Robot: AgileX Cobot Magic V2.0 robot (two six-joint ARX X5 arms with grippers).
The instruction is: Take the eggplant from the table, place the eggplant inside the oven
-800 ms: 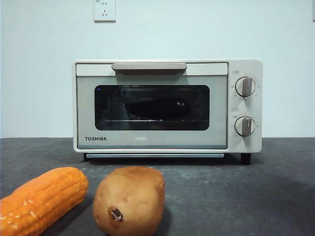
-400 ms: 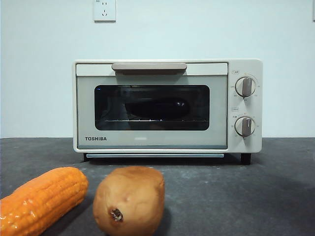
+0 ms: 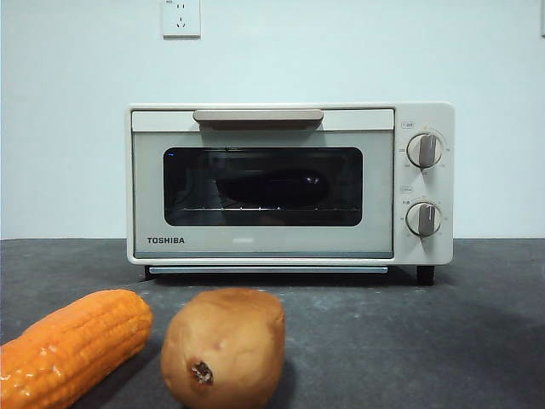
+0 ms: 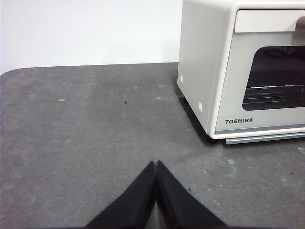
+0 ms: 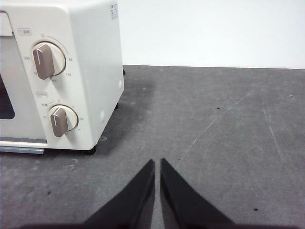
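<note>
The cream-white Toshiba oven (image 3: 289,183) stands at the back of the dark grey table (image 3: 409,341) with its door closed. Through the dark glass a long dark eggplant (image 3: 271,187) lies on the rack inside. My left gripper (image 4: 156,164) is shut and empty, low over bare table off the oven's (image 4: 214,71) left side. Off the oven's (image 5: 62,71) knob side my right gripper (image 5: 157,163) hangs over the table, jaws together and holding nothing. Neither gripper shows in the front view.
An orange corn cob (image 3: 72,345) lies at the near left. A tan-brown potato (image 3: 223,348) stands beside it, in front of the oven. A wall socket (image 3: 180,17) is on the white wall behind.
</note>
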